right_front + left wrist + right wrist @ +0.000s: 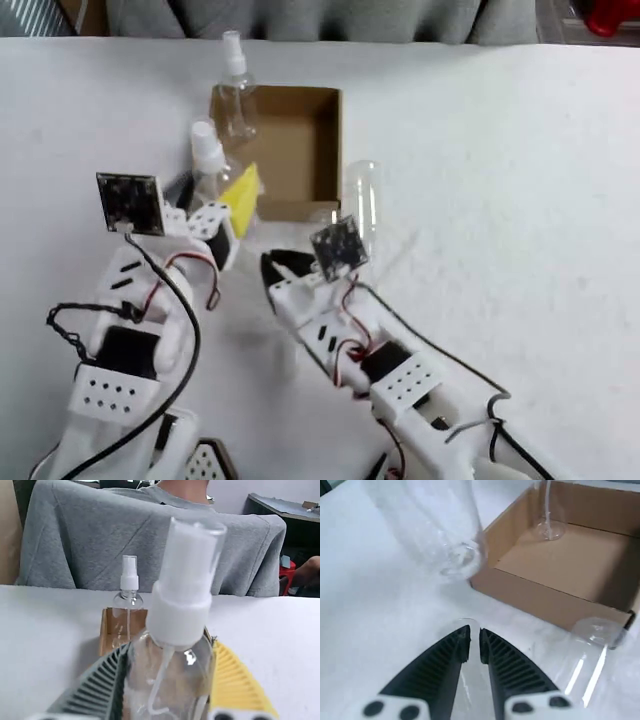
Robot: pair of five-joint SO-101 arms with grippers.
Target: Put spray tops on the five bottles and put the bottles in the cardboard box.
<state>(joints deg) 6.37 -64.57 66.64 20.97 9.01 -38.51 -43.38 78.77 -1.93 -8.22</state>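
Left claw pinches capped bottle upright; cardboard box sits just beyond its tips. Judgement: clear the near wall, lower beside the standing bottle, then release. Right claw pressed together.

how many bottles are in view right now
3. A spray-topped bottle stands in the cardboard box; a second topped bottle is in the left gripper beside the box; a topless bottle lies on the table at the box's other side. More may be hidden.
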